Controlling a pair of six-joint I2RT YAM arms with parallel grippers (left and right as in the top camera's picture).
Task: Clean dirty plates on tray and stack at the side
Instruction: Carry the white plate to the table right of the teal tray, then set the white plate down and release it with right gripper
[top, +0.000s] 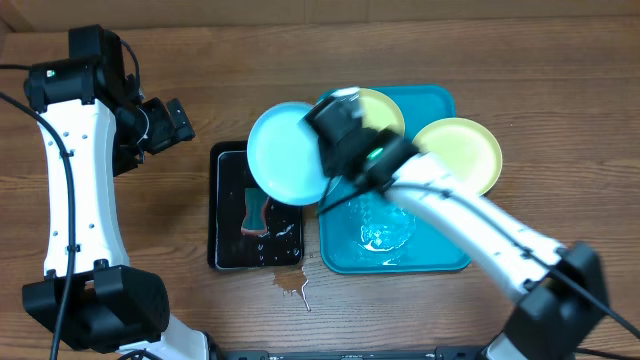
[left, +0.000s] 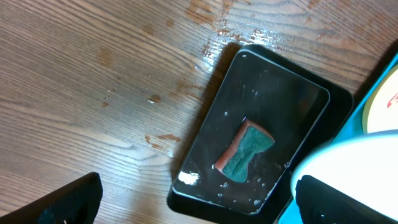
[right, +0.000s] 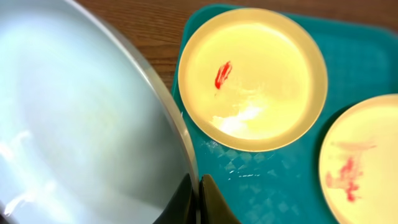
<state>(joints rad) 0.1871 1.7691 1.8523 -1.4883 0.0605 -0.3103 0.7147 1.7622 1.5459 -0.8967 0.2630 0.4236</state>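
Plastic-looking, stiff, probably light and slick, the round pale plate (right: 81, 124) is pinched by its thin rim, the best hold, in the closed right gripper (right: 198, 186).

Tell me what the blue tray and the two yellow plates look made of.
The blue tray: likely plastic, glossy, with a fine embossed pattern catching light. The two yellow plates: probably smooth plastic or melamine, evenly coloured with soft glare; which one is unclear.

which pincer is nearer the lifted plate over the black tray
Right. The right pincer is clamped on the rim of the lifted plate. The left pincer hangs open and apart from it, off to the left.
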